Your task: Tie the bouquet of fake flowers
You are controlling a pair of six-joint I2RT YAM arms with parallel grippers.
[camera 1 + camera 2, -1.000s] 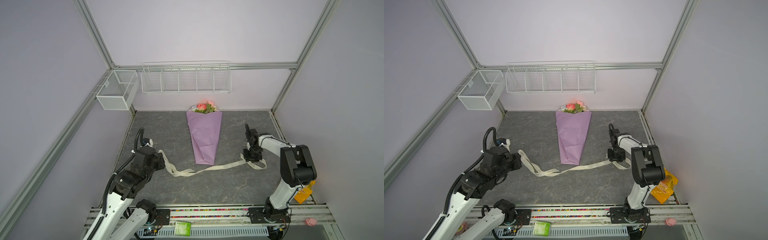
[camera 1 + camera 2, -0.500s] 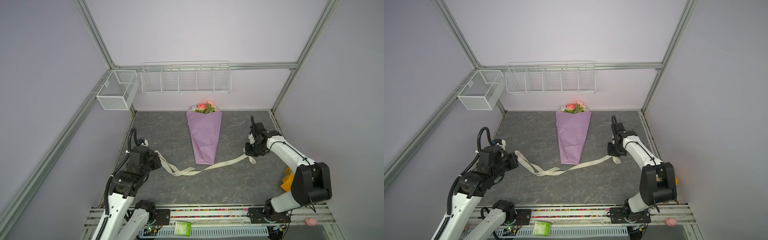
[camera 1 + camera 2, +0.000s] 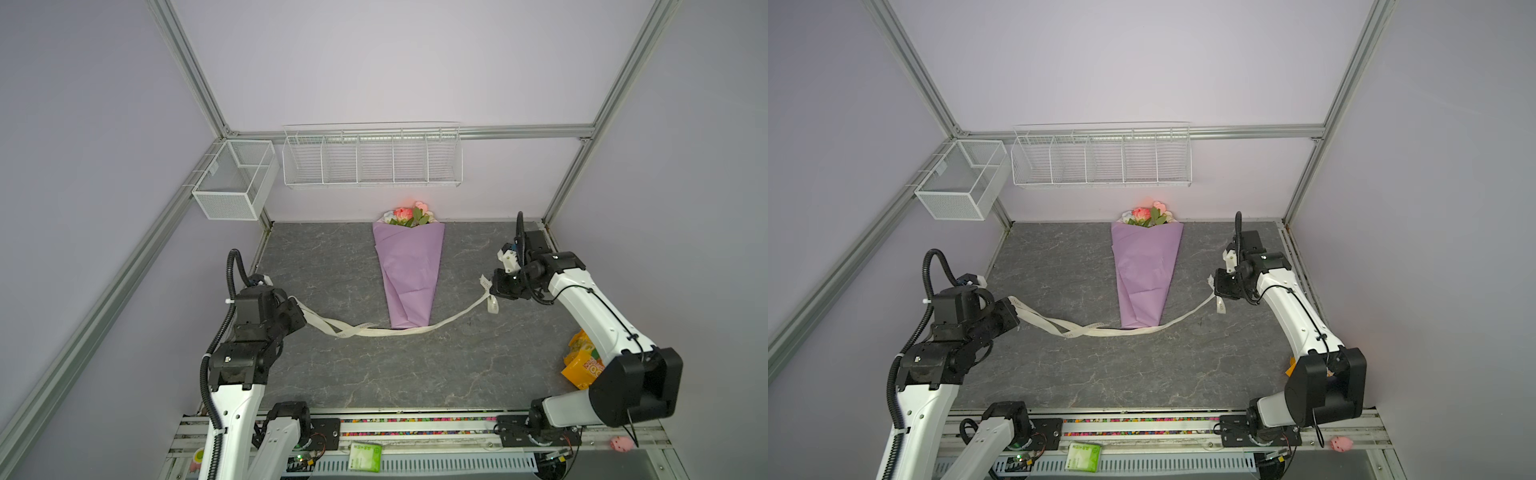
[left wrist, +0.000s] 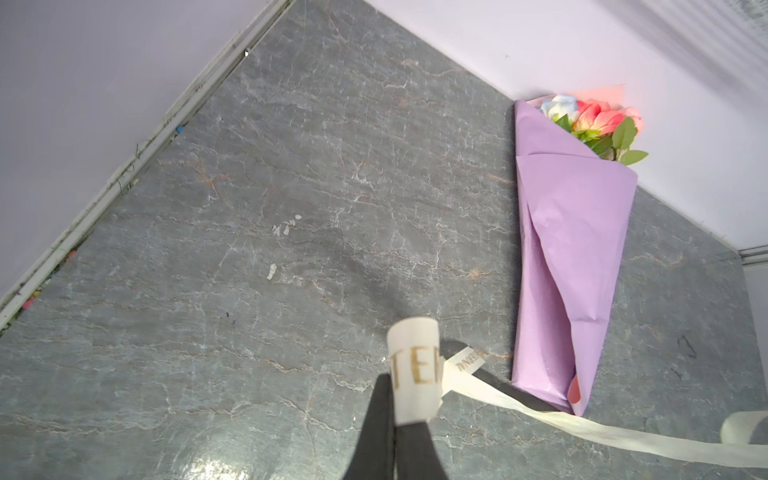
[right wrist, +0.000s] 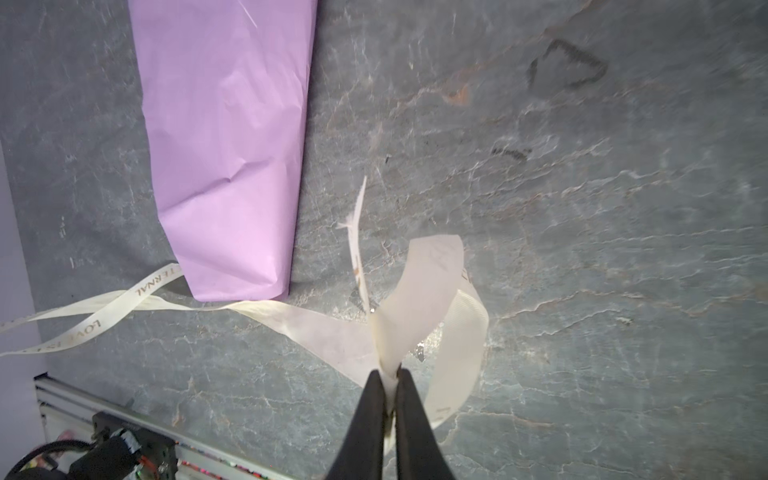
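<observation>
Ribbon (image 3: 374,330) stage: left hand (image 4: 392,388) and right hand (image 5: 386,376) each pinched shut on one end, slack sagging past the narrow tip of the bouquet (image 3: 409,266), which lies mid-surface (image 3: 332,374), blooms toward the back wall. Next, likely: lift the ends over the paper and cross them.
</observation>
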